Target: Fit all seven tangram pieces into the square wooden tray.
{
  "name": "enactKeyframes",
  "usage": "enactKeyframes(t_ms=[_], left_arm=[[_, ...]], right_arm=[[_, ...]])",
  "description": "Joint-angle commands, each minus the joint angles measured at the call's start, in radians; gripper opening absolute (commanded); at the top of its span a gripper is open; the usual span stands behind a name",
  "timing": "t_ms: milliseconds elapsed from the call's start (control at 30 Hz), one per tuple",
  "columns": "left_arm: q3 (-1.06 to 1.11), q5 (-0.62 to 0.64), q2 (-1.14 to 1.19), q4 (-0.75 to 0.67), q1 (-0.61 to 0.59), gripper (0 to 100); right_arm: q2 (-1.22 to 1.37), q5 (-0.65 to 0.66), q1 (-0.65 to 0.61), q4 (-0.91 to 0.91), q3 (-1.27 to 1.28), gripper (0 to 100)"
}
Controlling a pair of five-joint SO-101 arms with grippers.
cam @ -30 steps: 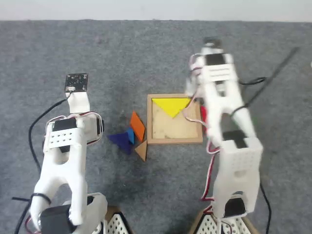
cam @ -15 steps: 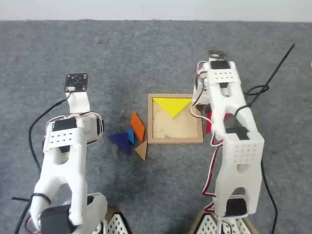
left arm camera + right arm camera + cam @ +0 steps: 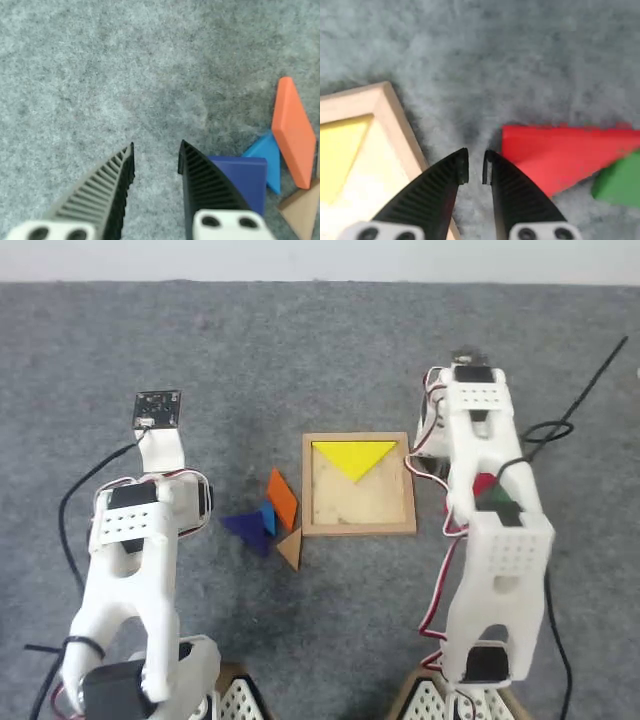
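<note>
Right arm has swung sideways off the square wooden tray [image 3: 360, 530] over the last second. It was above the tray's right rim and is now beside that rim, over the grey mat [image 3: 300, 350]. Left arm and the loose pieces left of the tray are unchanged; the red triangle has shifted right, away from the tray.

Right gripper [image 3: 475, 167] – fingers nearly closed, a thin slit between the tips, nothing held. The tips hang over bare mat between the tray rim and the red triangle [image 3: 560, 155], just beside that triangle's corner. A green piece [image 3: 620, 182] touches the red triangle's far end. In the high view both lie partly under the right arm.

Tray: yellow triangle [image 3: 352, 457] seated inside, long edge along the far rim, point towards the middle. The rest of the floor is bare wood.

Left gripper [image 3: 156, 160] – fingers moderately apart, empty, over mat next to the loose cluster left of the tray. The cluster is an orange parallelogram [image 3: 292, 131], a small blue triangle [image 3: 265, 152], a dark blue triangle [image 3: 247, 177] partly behind one finger, and a tan triangle [image 3: 300, 215]. The pieces lie close together, just beside the tray's left rim.
</note>
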Motion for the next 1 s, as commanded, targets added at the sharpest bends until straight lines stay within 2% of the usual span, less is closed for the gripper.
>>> enactKeyframes(t_ms=[0, 200, 267, 333, 467, 667, 833, 967], left_arm=[[-0.007, 0.009, -0.011, 0.008, 0.002, 14], [-0.008, 0.009, -0.011, 0.008, 0.003, 14], [-0.008, 0.008, -0.011, 0.008, 0.003, 14], [-0.008, 0.008, -0.011, 0.008, 0.003, 14], [-0.008, 0.008, -0.011, 0.008, 0.003, 14], [-0.008, 0.008, -0.011, 0.008, 0.003, 14], [-0.008, 0.008, -0.011, 0.008, 0.003, 14], [-0.008, 0.008, -0.011, 0.008, 0.003, 14]], right_arm=[[-0.173, -0.121, 0.062, -0.019, 0.032, 7.3], [-0.272, -0.333, 0.054, -0.088, 0.180, 20.0], [-0.274, -0.365, 0.044, -0.088, 0.196, 23.5], [-0.272, -0.388, 0.041, -0.088, 0.201, 24.7], [-0.243, -0.580, 0.048, -0.094, 0.198, 25.1], [-0.127, -0.597, 0.047, -0.229, 0.196, 25.2], [-0.110, -0.675, 0.041, -0.243, 0.195, 25.2], [-0.107, -0.683, 0.048, -0.240, 0.198, 25.2]])
